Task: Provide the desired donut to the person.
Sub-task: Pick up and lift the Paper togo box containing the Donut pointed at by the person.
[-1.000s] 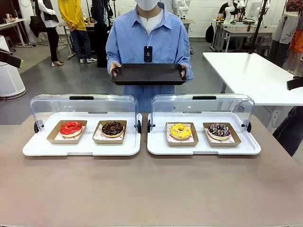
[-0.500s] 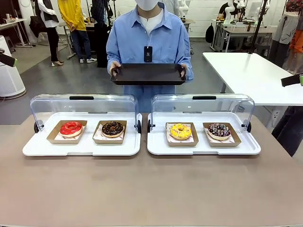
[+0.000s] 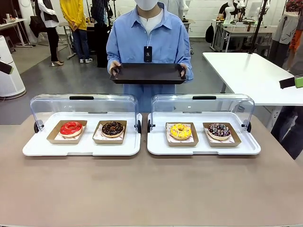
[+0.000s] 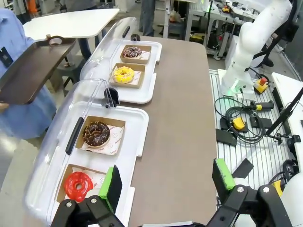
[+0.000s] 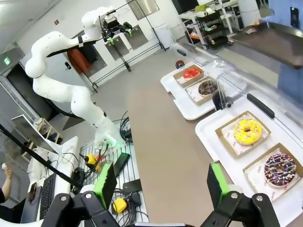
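Observation:
The person [image 3: 148, 35] in a light blue shirt stands across the table holding an empty black tray [image 3: 148, 74] in both hands. Four donuts sit in cardboard boats: red [image 3: 71, 127] and chocolate [image 3: 112, 128] in the left case, yellow [image 3: 180, 131] and dark sprinkled [image 3: 219, 130] in the right case. My left gripper [image 4: 166, 178] hangs open high above the table's left end, over the red donut [image 4: 78, 186]. My right gripper [image 5: 161, 183] is open too, up over the right end near the sprinkled donut [image 5: 280, 169]. Neither holds anything.
Both white display cases [image 3: 81, 149] [image 3: 203, 150] have their clear lids [image 3: 83, 106] rolled back, open toward me. The near half of the brown tabletop [image 3: 151, 189] is bare. A white table [image 3: 251, 75] stands beyond at the right, and other people stand farther back.
At the picture's edges both gripper tips have shifted slightly, the left one slipping farther out of frame. The person, the tray and the donuts have not moved.

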### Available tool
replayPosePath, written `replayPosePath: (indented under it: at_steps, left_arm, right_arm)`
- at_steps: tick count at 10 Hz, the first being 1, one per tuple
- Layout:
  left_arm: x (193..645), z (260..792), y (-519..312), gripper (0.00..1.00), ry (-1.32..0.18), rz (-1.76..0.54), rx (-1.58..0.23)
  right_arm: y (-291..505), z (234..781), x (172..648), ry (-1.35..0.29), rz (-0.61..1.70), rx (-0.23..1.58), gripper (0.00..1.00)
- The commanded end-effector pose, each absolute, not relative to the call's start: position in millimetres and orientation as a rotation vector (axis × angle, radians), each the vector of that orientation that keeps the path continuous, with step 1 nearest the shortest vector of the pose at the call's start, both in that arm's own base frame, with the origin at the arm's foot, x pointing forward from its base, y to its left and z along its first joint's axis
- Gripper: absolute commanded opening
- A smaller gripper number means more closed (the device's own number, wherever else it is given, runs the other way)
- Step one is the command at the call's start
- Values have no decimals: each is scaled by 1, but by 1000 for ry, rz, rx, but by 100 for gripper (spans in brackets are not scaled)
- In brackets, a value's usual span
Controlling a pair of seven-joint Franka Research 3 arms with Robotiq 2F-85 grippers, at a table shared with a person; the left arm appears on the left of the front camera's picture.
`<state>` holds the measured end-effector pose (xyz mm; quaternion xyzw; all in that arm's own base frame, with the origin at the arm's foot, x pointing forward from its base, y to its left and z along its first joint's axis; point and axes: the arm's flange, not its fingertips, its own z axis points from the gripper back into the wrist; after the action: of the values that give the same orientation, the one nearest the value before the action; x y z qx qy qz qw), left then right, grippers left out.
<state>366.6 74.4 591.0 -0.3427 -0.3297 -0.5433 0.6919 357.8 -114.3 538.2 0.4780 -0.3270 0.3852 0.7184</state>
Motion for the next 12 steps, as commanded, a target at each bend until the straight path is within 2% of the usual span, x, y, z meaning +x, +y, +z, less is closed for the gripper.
replayPosePath:
  at_steps: [1,6,12]
  left_arm:
    - [362,586,69,100,-741,-1199,-735]
    - [356,582,76,100,-741,-1151,-699]
    - [347,578,85,100,-757,-1107,-679]
  right_arm:
    - [-107,537,356,-728,805,1040,100]
    - [-112,540,340,-704,704,904,100]
    - [-125,537,323,-719,656,886,100]
